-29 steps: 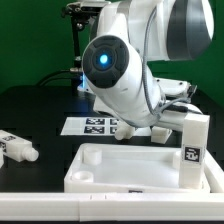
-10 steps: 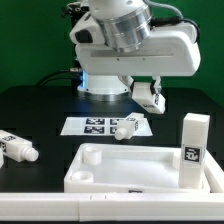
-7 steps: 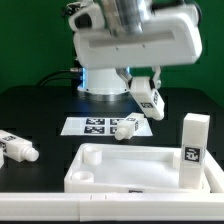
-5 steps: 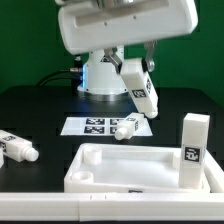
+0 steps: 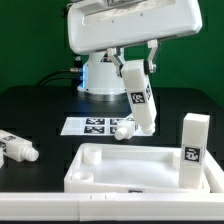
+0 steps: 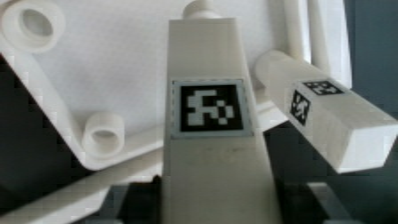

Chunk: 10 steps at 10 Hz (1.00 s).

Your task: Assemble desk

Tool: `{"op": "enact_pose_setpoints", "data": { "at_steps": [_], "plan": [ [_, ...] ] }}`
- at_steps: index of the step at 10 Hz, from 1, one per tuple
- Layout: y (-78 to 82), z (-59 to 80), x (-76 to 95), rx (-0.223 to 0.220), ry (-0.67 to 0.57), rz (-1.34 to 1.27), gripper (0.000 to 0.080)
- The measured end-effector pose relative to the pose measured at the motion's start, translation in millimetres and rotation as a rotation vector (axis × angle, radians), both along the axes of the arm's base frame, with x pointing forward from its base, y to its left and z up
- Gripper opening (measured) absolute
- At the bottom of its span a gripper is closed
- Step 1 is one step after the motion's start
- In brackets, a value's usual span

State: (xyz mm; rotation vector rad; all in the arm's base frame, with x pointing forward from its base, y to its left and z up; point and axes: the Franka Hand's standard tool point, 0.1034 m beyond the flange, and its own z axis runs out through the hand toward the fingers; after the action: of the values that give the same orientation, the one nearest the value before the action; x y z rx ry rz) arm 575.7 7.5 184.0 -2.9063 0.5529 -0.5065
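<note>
Above the tabletop [image 5: 40, 115], the jaws grip a white leg [image 5: 140, 100], tilted, near the flat desk panel [image 5: 110, 183]. Better turn it upright first, then lower it straight into a free socket [image 5: 84, 177].

Robotics lab, by every visible sign. Plain green backdrop [image 5: 30, 40] across the upper left of the exterior view, with a matte black table [image 5: 45, 105] below it. White robot arm [image 5: 130, 25] at upper centre, above a round base [image 5: 103, 75] glowing blue, and dark cables [image 5: 65, 72] trailing off to the left of that. Marker board [image 5: 92, 126] flat at mid-frame, printed with square tags. Same black-and-white tags on white plastic model parts: upright leg [image 5: 194, 150] in the desk panel [image 5: 75, 170] at lower right, hanging leg [image 5: 140, 98] at centre.
</note>
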Motion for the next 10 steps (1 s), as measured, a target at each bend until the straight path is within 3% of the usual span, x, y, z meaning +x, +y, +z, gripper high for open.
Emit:
{"op": "enact_pose_setpoints", "data": {
  "at_steps": [1,2,3,5,6,9,10],
  "plan": [
    [-9.4,8.9,15.8,-0.041,-0.061,0.026,0.0285],
    [-9.0,10.7,23.8,-0.075,-0.116,0.044,0.0285],
    [-3.3,9.8,22.8,-0.110,-0.194,0.041,0.0285],
    [-8.5,8.6,22.8,-0.167,-0.294,0.028,0.0285],
    [-14.0,-0.2,22.5,-0.182,-0.267,0.053,0.0285],
    [-58.2,-14.1,39.4,-0.207,-0.185,0.085,0.0285],
    [-60.1,-16.1,40.4,-0.200,-0.184,0.067,0.0285]
  ]
}}
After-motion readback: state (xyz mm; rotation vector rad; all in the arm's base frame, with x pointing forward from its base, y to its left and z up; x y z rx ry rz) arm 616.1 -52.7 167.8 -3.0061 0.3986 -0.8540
